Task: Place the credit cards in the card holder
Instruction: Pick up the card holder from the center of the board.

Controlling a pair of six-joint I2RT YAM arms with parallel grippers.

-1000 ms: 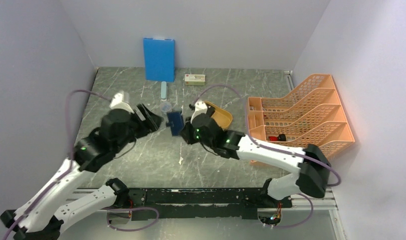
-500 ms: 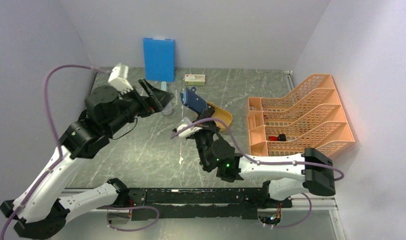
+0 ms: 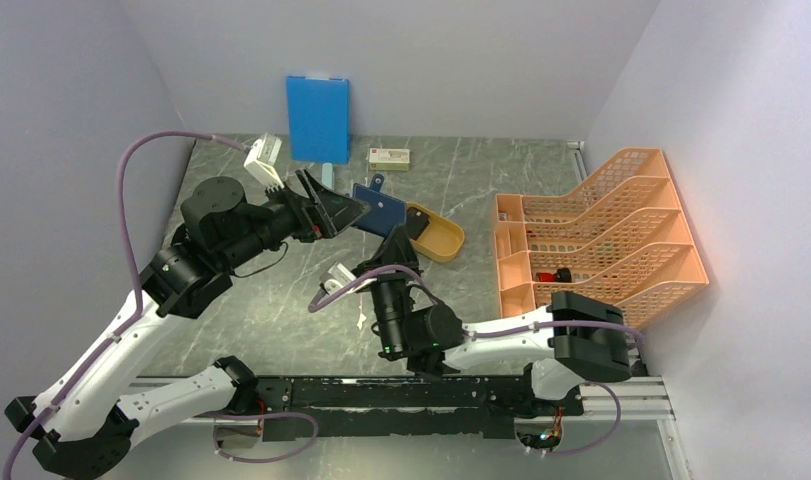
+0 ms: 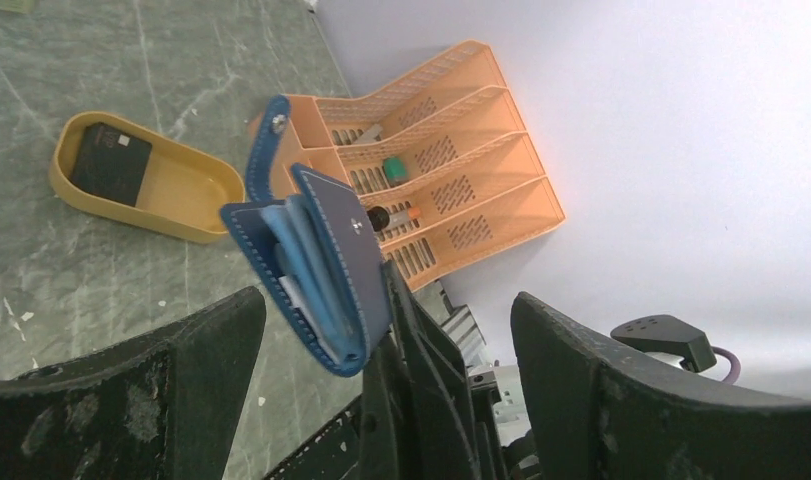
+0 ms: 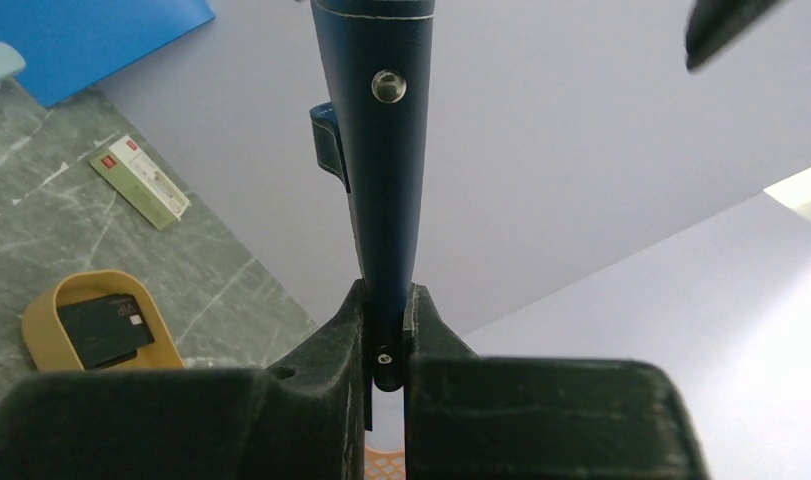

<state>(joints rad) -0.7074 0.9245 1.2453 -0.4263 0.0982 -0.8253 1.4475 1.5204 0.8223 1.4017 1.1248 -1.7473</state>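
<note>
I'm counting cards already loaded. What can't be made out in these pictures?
- Left wrist: card holder pockets edge-on; card count unclear.
- Right wrist: its inside, hidden behind its outer face.
- Left wrist: dark card in the yellow tray, too small to tell one from several.

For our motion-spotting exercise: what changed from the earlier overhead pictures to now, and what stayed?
The right gripper swung the card holder up and back toward the board, still clamping it. The left gripper followed, opening wider. The tray, rack and board stayed put.
</note>
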